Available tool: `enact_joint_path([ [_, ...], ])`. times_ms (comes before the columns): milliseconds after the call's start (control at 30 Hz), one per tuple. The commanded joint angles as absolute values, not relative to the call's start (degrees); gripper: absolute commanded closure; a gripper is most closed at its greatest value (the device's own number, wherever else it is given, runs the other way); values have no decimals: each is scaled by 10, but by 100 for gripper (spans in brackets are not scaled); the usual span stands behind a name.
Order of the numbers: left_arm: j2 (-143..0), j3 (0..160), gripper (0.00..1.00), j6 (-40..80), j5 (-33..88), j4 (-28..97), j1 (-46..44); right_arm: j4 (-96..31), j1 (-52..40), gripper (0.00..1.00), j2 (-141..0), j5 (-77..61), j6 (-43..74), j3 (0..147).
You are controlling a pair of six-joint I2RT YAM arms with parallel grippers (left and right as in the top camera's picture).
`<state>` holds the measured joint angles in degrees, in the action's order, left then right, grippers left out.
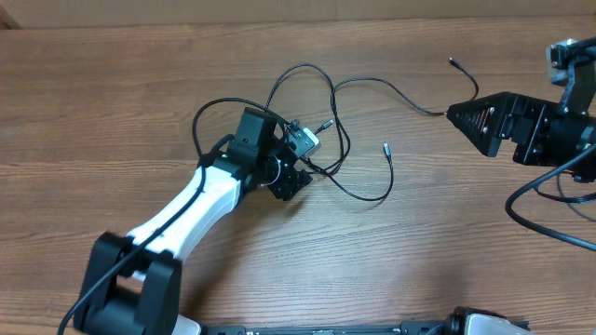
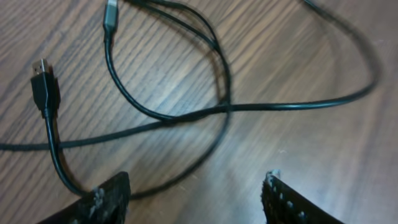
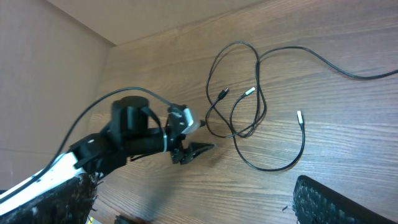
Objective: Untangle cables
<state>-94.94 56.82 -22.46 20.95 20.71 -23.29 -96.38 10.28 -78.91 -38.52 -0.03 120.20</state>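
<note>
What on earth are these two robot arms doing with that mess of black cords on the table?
Two robot arms are set to untangle the thin black cables that lie looped over each other on the wooden table. The left hand is open and low over the tangle, with a cord passing by one finger, but it grips nothing. The right hand is open too, off to the side high above the table. The cords are not yet separated.
</note>
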Motion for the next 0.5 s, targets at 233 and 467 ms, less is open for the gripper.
enact_joint_path([
  [233, -1026, 567, 42, -267, 174, 145, -236, -954, 99, 0, -782, -380, -16, 1200],
  [467, -1035, 567, 62, -268, 176, 125, -237, -948, 99, 0, -782, -380, -16, 1200],
])
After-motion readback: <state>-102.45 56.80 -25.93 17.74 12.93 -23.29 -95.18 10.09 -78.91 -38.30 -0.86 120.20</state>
